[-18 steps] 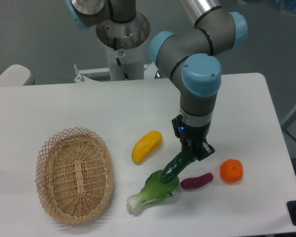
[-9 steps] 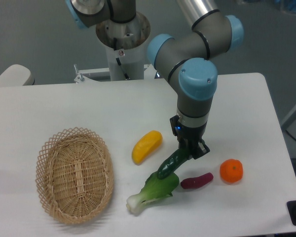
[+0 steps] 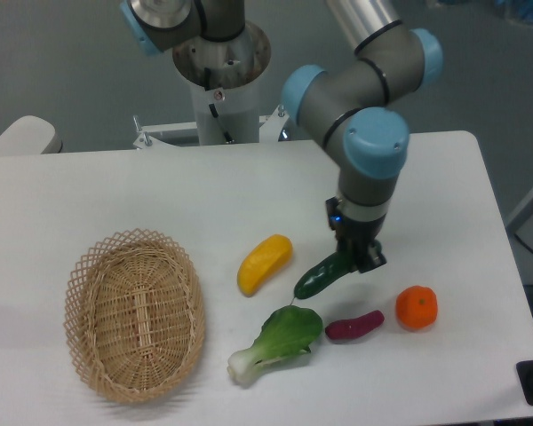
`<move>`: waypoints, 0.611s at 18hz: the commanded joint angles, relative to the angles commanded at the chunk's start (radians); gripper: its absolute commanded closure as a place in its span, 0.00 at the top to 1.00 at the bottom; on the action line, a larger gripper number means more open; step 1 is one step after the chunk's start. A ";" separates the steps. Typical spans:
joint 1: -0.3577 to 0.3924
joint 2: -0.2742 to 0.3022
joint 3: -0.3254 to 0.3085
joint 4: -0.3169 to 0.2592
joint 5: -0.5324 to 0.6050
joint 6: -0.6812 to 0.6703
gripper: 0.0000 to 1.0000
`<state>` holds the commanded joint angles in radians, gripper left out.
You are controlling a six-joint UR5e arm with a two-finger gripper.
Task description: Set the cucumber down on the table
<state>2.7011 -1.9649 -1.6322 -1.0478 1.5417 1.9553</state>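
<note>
Cucumber (image 3: 322, 277) is held at its upper end by the closed gripper (image 3: 359, 257), tilted, with its free end pointing down toward the bok choy (image 3: 278, 342), which lies just below it on the table (image 3: 115, 195). Left of the cucumber lies a yellow vegetable (image 3: 264, 263), below and right of it a small purple vegetable (image 3: 354, 326), and farther right an orange (image 3: 417, 307). Well to the left of the cucumber stands a wicker basket (image 3: 135, 312) with nothing visible inside.

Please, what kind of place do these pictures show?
Probably a robotics lab test bench, not a kitchen: a robot arm bolted by a bare white table, with toy-like vegetables such as the cucumber and a wicker basket.
</note>
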 joint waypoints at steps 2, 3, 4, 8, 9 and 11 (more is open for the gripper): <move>0.022 -0.029 0.012 0.008 0.002 0.083 0.14; 0.038 -0.046 0.020 0.012 0.000 0.124 0.14; 0.052 -0.057 0.022 0.014 0.000 0.170 0.14; 0.062 -0.080 0.005 0.014 0.002 0.198 0.14; 0.066 -0.094 -0.007 0.015 0.003 0.192 0.14; 0.077 -0.100 -0.021 0.029 0.003 0.160 0.15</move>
<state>2.7780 -2.0647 -1.6536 -1.0186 1.5447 2.1155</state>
